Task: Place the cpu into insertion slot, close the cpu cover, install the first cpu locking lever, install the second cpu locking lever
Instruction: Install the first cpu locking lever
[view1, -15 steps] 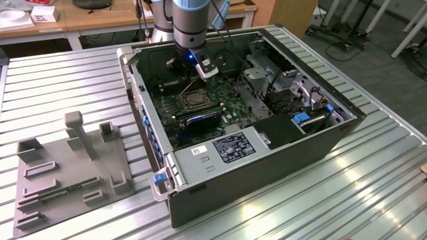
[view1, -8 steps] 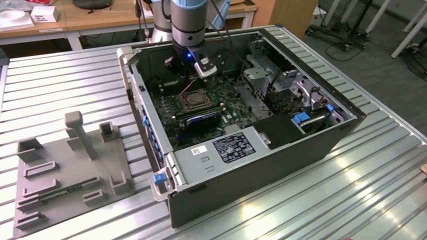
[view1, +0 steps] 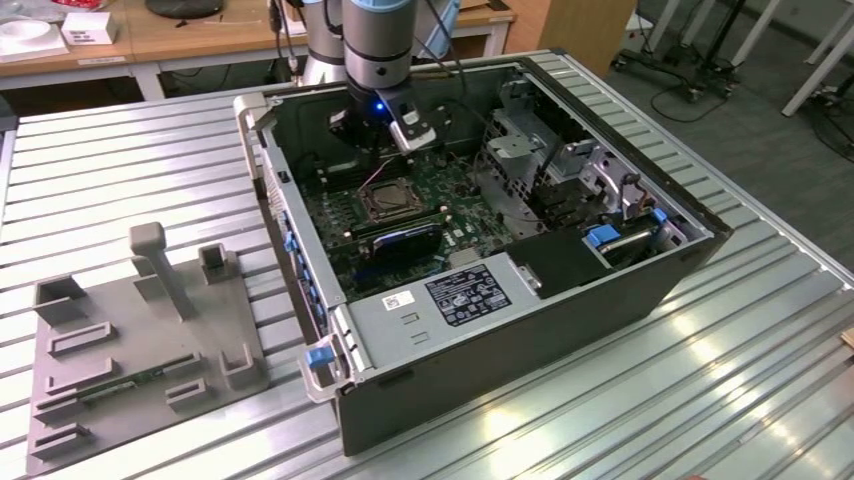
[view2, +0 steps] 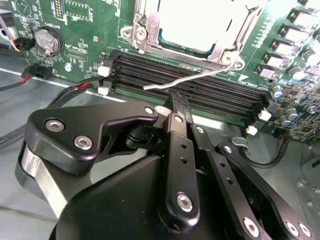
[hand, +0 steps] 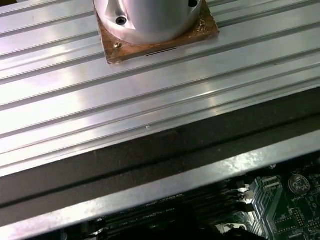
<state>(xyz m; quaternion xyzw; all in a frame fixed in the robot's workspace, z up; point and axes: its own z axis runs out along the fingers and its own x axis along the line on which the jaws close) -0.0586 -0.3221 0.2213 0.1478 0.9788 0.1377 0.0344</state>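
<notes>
One open computer case (view1: 534, 300) on the ribbed table (view1: 134, 160) holds the green board (view2: 85, 20). The chip (view2: 200, 20) sits in its socket (view1: 387, 197), and the metal cover (view2: 220, 50) appears lowered over it. The gripper (view2: 178, 103), fingers together and empty, hovers just beside the free wire lever (view2: 190, 77). Locking it well likely means pressing near its bent end, steadily. Memory slots (view2: 200, 90) and cables (view2: 75, 89) crowd close.
</notes>
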